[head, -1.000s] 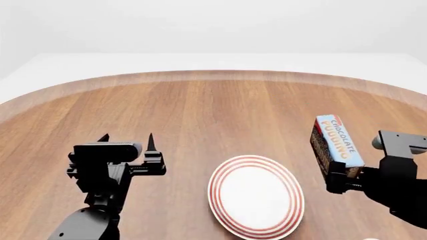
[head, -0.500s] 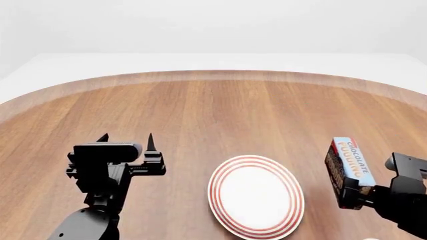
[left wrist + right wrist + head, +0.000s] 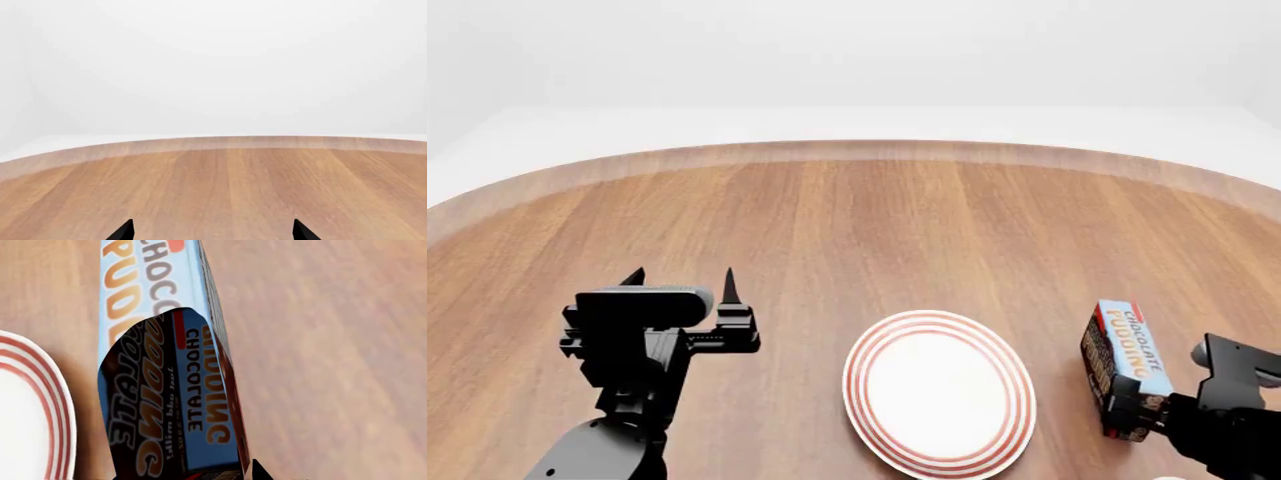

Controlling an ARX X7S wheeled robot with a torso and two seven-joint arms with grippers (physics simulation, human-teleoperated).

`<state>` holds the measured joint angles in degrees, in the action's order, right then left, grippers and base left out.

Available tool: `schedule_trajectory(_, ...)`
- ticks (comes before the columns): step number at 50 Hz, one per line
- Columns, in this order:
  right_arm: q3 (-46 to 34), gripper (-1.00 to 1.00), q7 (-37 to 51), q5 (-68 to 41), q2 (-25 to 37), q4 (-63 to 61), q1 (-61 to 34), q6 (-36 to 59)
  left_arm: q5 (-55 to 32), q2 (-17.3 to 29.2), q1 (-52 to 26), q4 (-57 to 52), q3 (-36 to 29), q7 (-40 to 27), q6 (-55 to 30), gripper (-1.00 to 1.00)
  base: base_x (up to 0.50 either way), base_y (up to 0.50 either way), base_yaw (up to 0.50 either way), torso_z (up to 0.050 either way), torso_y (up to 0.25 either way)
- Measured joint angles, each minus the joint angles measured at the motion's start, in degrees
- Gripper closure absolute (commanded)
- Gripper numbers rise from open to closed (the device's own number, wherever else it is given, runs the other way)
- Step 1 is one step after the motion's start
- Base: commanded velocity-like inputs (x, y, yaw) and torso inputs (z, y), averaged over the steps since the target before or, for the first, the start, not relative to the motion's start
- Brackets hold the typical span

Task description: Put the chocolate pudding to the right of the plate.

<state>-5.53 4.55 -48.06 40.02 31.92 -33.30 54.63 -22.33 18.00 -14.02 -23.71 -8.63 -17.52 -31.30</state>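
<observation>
The chocolate pudding (image 3: 1126, 362) is a light blue carton with dark brown sides, held in my right gripper (image 3: 1134, 415) low over the table, just right of the plate (image 3: 938, 388). The plate is round and white with red rings near the table's front. In the right wrist view the carton (image 3: 170, 390) fills the middle, with the plate's rim (image 3: 57, 405) beside it and one dark fingertip (image 3: 260, 473) against its side. My left gripper (image 3: 681, 282) is open and empty, held above the table left of the plate; its two tips frame bare wood (image 3: 210, 234).
The round wooden table (image 3: 854, 220) has a pale edge at the back, with a white floor beyond it. A small white object just shows at the bottom right edge (image 3: 1174, 477).
My right gripper has carried the carton down and nearer the front, lowering it beside the plate's right side. The left arm has not moved.
</observation>
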Motion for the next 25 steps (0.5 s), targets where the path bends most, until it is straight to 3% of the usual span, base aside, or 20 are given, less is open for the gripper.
schedule_trajectory(11,-0.39,1.00,-0.90,0.67,-0.41,2.63,-0.12,-2.09,-0.08,0.07,-0.07,0.06,-0.32,-0.18,0.14,-1.00,0.00,0.00,0.00,0.000,0.000)
schedule_trajectory(12,-0.40,-1.00,-0.93,0.57,-0.43,2.82,-0.16,-2.24,-0.08,0.07,-0.08,0.09,-0.35,-0.19,0.16,-1.00,0.00,0.00,0.00,0.000,0.000)
schedule_trajectory(25,0.83,-1.00,-0.19,0.58,-0.07,0.77,0.57,-2.78,-0.06,0.20,-0.05,0.47,-0.74,-0.30,0.56,-1.00,0.00,0.00,0.00,0.000,0.000)
